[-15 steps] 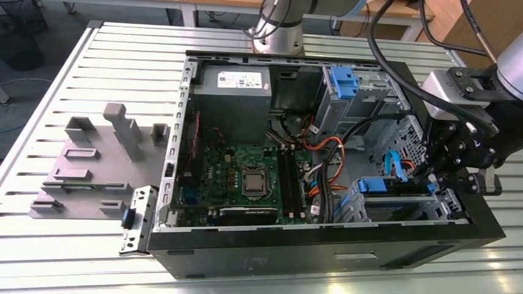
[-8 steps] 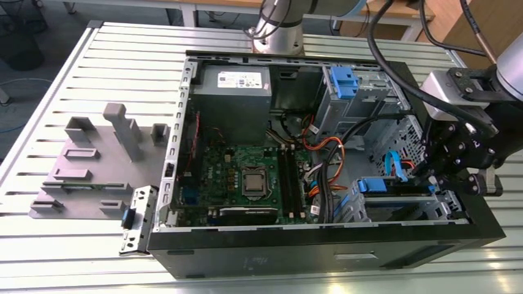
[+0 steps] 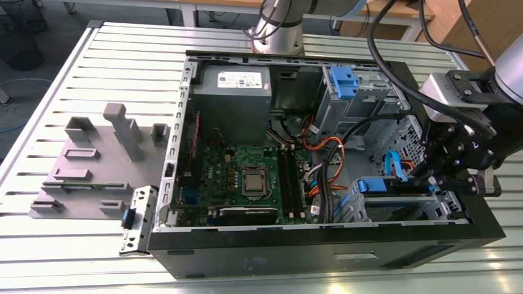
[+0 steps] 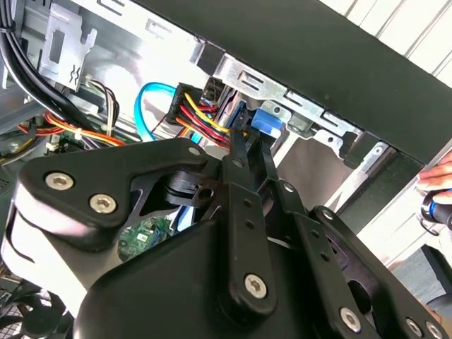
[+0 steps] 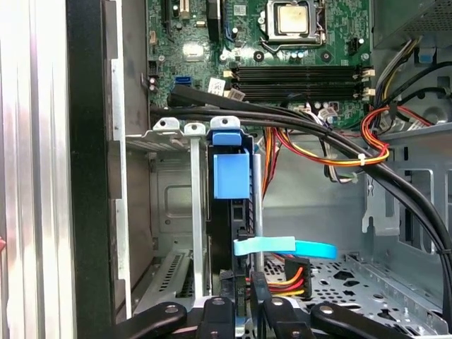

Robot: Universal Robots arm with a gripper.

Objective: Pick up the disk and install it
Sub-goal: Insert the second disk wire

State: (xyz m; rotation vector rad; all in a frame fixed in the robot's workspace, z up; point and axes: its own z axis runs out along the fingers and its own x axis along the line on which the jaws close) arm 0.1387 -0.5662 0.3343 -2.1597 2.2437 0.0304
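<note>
The disk (image 5: 231, 176) stands on edge in a slot of the metal drive cage (image 5: 169, 128) at the case's front corner, its blue plastic rail facing up in the first wrist view. My gripper (image 5: 243, 286) reaches down over it, with the dark fingers close together at its end. In the second wrist view the fingers (image 4: 244, 152) meet close together just short of the disk's blue rail (image 4: 267, 120). In the exterior view my gripper (image 3: 433, 177) hangs over the cage on the right, beside the disk (image 3: 372, 185).
The open computer case (image 3: 327, 245) lies on a slatted table. A light blue flat cable (image 5: 282, 247) and red-yellow power wires (image 5: 289, 279) crowd the slot. The motherboard (image 3: 245, 177), power supply (image 3: 235, 92) and a blue latch (image 3: 343, 82) lie further in. A hand (image 4: 438, 176) is nearby.
</note>
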